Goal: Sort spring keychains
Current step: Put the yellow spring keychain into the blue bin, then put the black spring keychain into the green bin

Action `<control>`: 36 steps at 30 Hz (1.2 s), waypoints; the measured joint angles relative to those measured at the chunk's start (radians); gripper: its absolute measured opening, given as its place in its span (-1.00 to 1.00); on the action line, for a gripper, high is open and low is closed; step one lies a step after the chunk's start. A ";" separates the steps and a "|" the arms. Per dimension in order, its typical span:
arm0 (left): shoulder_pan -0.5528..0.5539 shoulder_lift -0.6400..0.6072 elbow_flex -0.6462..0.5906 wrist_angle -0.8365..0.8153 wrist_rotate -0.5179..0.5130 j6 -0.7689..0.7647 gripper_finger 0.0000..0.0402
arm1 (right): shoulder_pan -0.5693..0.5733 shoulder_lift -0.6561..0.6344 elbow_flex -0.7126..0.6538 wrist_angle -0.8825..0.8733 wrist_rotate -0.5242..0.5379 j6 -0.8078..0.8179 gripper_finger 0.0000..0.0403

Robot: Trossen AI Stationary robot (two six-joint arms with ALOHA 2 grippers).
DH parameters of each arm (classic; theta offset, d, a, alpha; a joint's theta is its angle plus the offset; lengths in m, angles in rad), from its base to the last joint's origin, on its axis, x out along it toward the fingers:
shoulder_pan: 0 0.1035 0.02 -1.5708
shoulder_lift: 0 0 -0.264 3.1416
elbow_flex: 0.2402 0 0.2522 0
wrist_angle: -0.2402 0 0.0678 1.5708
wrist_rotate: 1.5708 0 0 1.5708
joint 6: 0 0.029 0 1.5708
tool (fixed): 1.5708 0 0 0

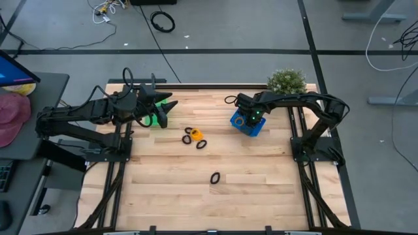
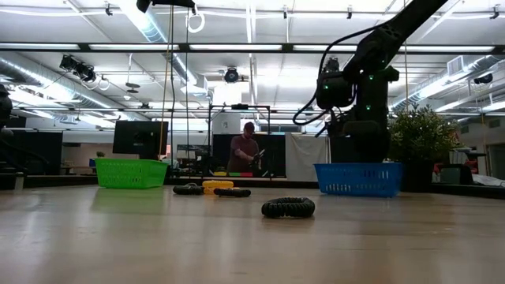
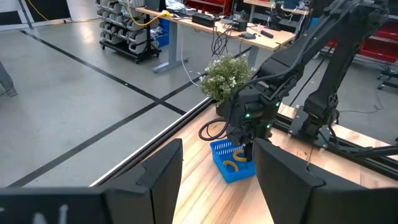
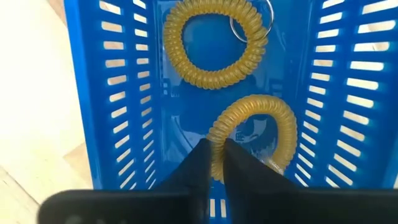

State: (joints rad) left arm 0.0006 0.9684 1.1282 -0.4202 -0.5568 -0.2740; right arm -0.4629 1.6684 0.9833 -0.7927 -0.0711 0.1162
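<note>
My right gripper (image 4: 216, 158) hangs inside the blue basket (image 1: 256, 128), shut on an orange spring keychain (image 4: 255, 134). A second orange keychain (image 4: 214, 43) lies on the basket floor beyond it. On the table between the baskets lie one orange keychain (image 1: 196, 135) and three black ones (image 1: 188, 139) (image 1: 201, 144). A fourth black one (image 1: 215, 177) lies nearer the front. My left gripper (image 3: 217, 180) is open and empty, held above the green basket (image 1: 151, 120). My right gripper pinches the coil of the orange keychain at one side of its ring (image 4: 217, 146) between its two fingers, coming from above and pointing down into the blue basket. The ring lies tilted within the basket; whether it rests on the floor I cannot tell.
A potted plant (image 1: 287, 81) stands at the table's far edge behind the blue basket. In the low view the green basket (image 2: 130, 172) and the blue basket (image 2: 359, 178) stand at the far side, with bare wood in front. A person (image 2: 248, 154) stands in the room beyond.
</note>
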 joint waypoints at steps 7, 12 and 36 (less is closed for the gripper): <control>0.000 0.000 0.000 0.000 0.000 0.000 -0.01 | 0.000 0.000 0.000 -0.007 0.000 -0.003 -0.49; 0.000 0.000 0.000 0.000 0.000 0.000 -0.01 | 0.000 -0.024 0.000 -0.048 0.000 -0.026 -0.29; 0.000 0.000 0.000 0.001 0.003 -0.003 -0.01 | 0.014 -0.742 0.160 -0.042 -0.128 -0.127 -0.23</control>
State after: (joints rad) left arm 0.0002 0.9684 1.1282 -0.4194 -0.5537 -0.2771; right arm -0.4485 0.9261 1.1437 -0.8346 -0.1996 -0.0108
